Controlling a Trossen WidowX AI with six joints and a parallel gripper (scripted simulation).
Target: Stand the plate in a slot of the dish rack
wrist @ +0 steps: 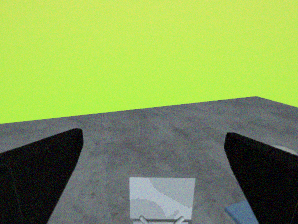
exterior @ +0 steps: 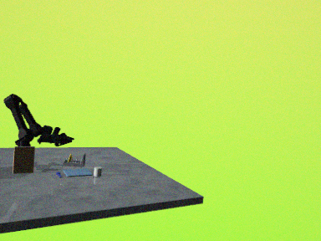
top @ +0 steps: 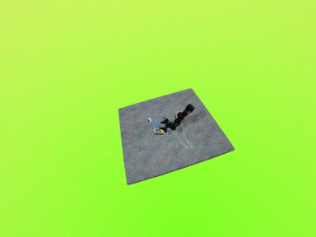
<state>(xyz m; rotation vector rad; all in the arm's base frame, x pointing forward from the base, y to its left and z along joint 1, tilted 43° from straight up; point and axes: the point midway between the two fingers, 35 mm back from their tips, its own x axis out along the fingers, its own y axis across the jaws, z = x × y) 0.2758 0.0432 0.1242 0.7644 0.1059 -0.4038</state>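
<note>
The yellow plate [top: 162, 131] [exterior: 69, 158] stands on edge in the grey dish rack [top: 157, 132] [exterior: 78, 163], near its arm-side end. It looks roughly upright in the exterior view; the exact slot and the rails around it are too small to tell. The wrist view shows the rack's pale end panel [wrist: 162, 195] and the tops of two rails low in the middle, and no plate. My gripper [exterior: 72, 139] [wrist: 154, 138] is open and empty, with its fingers wide apart. It is raised above the rack and plate, touching neither.
A blue flat cloth or mat [top: 156, 122] [exterior: 78, 172] [wrist: 240, 212] lies beside the rack. A white cup [top: 150, 119] [exterior: 97, 171] stands at its far end. A small dark blue item [exterior: 58, 175] lies at its near end. A brown box [exterior: 24, 160] stands near the arm's base.
</note>
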